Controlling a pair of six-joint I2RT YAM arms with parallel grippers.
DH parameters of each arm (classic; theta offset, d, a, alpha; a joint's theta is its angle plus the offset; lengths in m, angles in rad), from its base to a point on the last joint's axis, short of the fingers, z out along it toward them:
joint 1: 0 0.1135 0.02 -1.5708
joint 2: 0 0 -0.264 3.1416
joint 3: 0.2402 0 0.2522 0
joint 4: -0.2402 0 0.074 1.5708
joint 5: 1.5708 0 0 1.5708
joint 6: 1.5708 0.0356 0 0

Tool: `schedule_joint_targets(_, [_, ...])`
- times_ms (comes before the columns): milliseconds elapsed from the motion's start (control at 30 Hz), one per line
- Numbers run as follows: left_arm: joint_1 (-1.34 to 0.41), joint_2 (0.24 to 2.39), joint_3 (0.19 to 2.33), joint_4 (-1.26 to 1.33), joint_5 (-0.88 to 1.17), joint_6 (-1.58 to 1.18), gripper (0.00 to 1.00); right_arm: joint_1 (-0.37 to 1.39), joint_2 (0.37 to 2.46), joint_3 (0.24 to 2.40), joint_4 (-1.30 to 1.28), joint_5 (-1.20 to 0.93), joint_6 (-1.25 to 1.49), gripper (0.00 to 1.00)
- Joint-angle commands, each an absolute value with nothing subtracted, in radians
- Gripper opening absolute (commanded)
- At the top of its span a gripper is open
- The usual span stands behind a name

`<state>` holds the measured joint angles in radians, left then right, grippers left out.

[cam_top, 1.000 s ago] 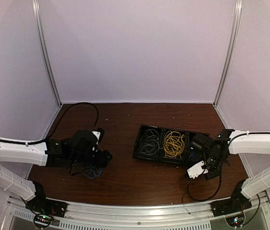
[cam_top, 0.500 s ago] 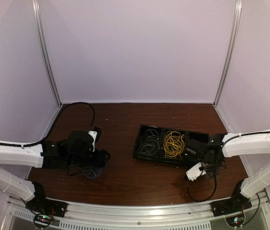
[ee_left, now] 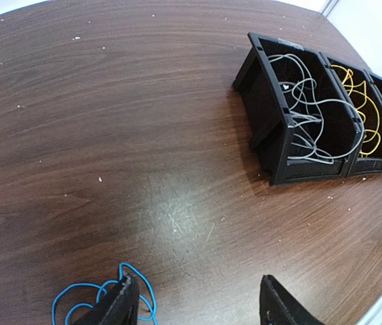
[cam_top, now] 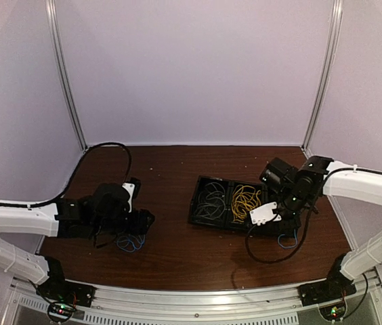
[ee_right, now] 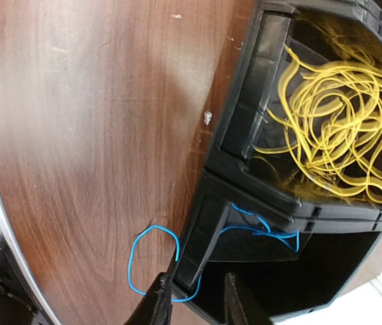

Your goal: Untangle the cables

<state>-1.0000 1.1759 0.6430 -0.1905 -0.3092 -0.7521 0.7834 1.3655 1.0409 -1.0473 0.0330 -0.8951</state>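
Observation:
A black three-bin tray (cam_top: 201, 218) (ee_left: 272, 128) (ee_right: 245, 128) holds pale grey cables (cam_top: 211, 198) (ee_left: 306, 115) in its left bin and yellow cables (cam_top: 245, 202) (ee_right: 333, 128) in the middle. One blue cable (cam_top: 286, 238) (ee_right: 152, 261) drapes from the right bin over the tray's wall onto the table. My right gripper (cam_top: 279, 206) (ee_right: 197, 279) hovers over that corner, jaws a little apart, nothing pinched between them. A blue cable bundle (cam_top: 130, 242) (ee_left: 89, 301) lies on the table by one finger of my left gripper (cam_top: 143, 222) (ee_left: 198, 281), which is wide open and empty.
A thick black arm cable (cam_top: 265, 254) loops on the table in front of the tray, and another (cam_top: 110, 145) arcs along the back left. Pale walls enclose the brown table (cam_top: 177, 169) on three sides.
The right arm swung from the tray's near right corner back and up over the right bin. The blue cable now trails over the tray wall. The left arm barely moved.

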Motion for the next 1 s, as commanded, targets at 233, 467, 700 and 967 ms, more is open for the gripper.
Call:
schedule_joint_targets(233, [-0.973,1.124,0.635,-0.202,-0.352,-0.772,0.66,0.306,1.157,0.866,-1.139,-0.349,-0.898,0.4])
schedule_joint_targets(467, [-0.967,1.141,0.646,-0.203,-0.343,-0.77,0.66,0.233,1.263,0.798,-1.124,-0.378,-0.89,0.43])
schedule_joint_targets(700, [-0.968,1.133,0.629,-0.193,-0.35,-0.779,0.66,0.232,1.328,0.784,-1.057,-0.36,-0.868,0.47])
schedule_joint_targets(967, [-0.966,1.138,0.624,-0.192,-0.351,-0.782,0.66,0.233,1.379,0.802,-0.983,-0.32,-0.792,0.46])
